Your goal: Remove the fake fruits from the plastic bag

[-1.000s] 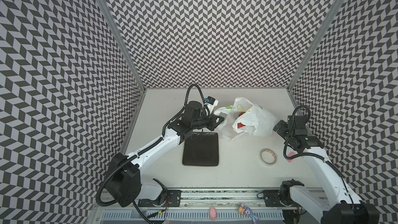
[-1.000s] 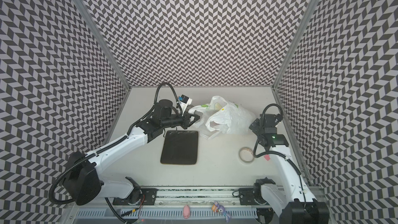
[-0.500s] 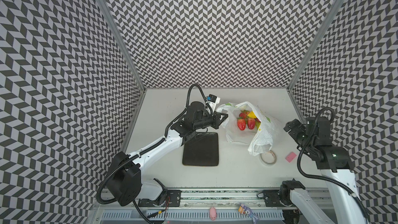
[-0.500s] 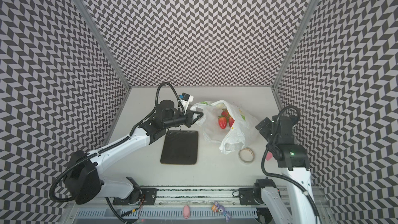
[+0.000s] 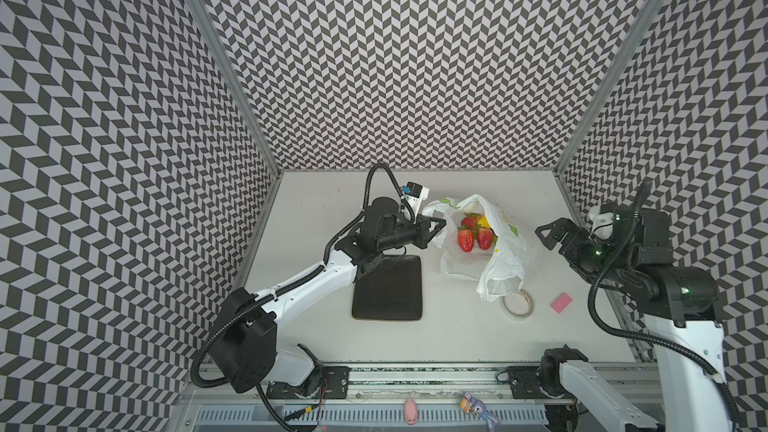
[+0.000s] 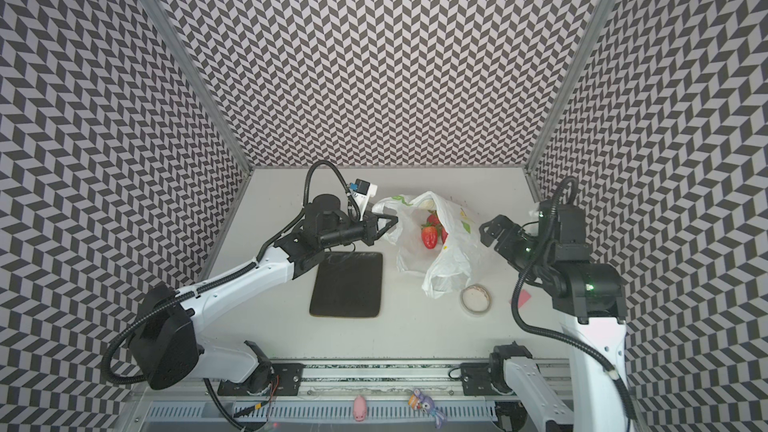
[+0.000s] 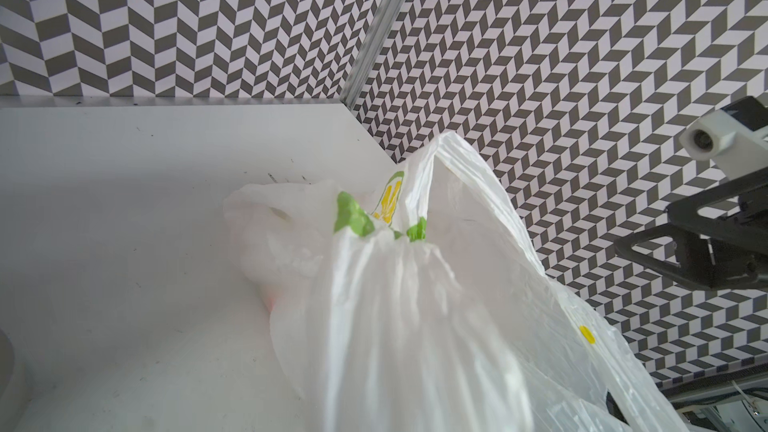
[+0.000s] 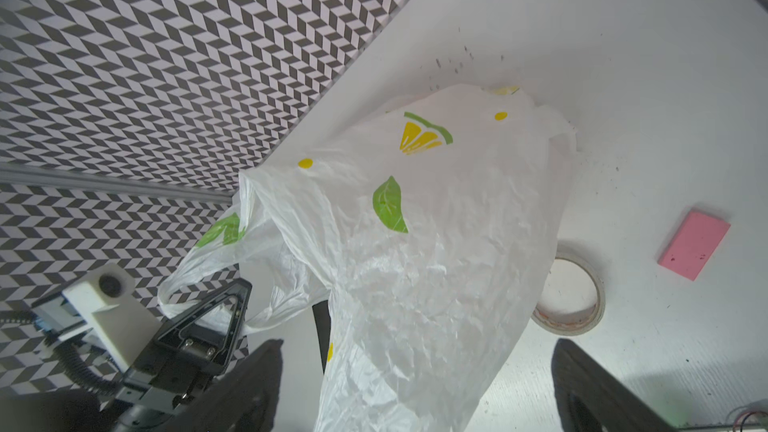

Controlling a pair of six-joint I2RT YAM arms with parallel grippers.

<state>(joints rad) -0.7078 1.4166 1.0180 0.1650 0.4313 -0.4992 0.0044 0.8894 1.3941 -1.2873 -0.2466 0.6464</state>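
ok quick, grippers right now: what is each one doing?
Left gripper: shut on the rim of the bag.
Right gripper: open, holding nothing.

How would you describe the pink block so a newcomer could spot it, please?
On the white table, find the plastic bag. A tape roll lies at its front corner, and the pink block lies just right of that. It alone is a flat pink rectangle; the roll is a ring.
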